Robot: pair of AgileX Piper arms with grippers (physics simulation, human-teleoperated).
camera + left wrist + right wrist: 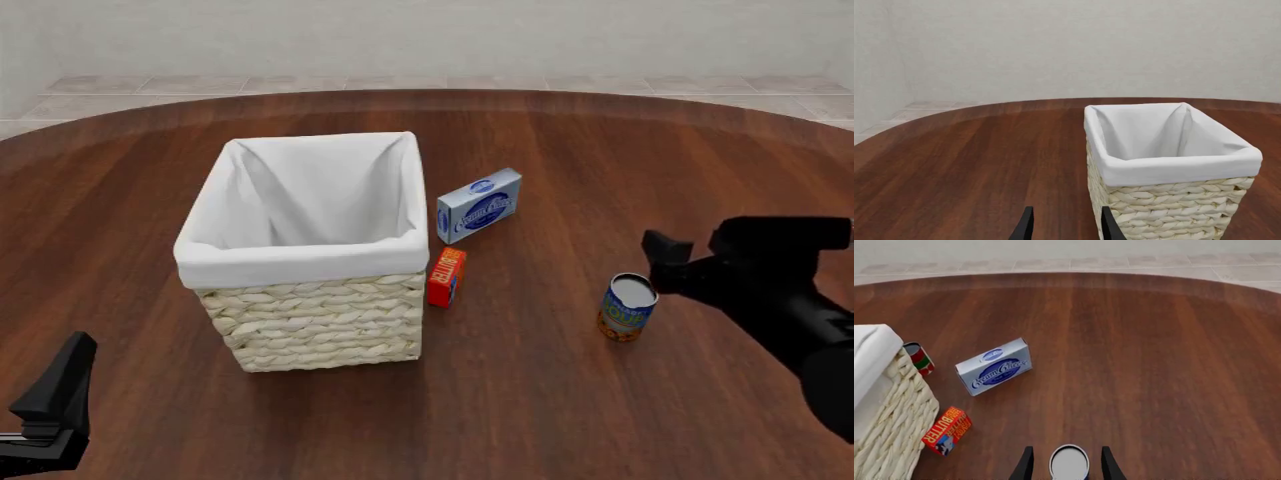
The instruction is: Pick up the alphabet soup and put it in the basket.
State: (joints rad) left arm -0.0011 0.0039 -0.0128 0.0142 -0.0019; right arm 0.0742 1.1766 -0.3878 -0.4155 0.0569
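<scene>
The alphabet soup [627, 308] is a small can with a blue and orange-yellow label, standing upright on the table at the right. My right gripper [663, 262] is open and sits just behind and above it. In the right wrist view the can's silver top [1069, 462] shows between the two black fingers [1026, 466], with gaps on both sides. The cream wicker basket [314, 320] with white lining stands at centre left. My left gripper [54, 400] is open near the front left edge, its fingers [1026, 227] holding nothing, and the basket [1174, 205] is just ahead of it.
A blue-and-white box [478, 205] lies just right of the basket's far corner. A small red-orange butter box [446, 277] leans by the basket's right side. A red-and-green can [919, 357] stands behind the basket. The round wooden table's far edge [427, 95] curves across the back.
</scene>
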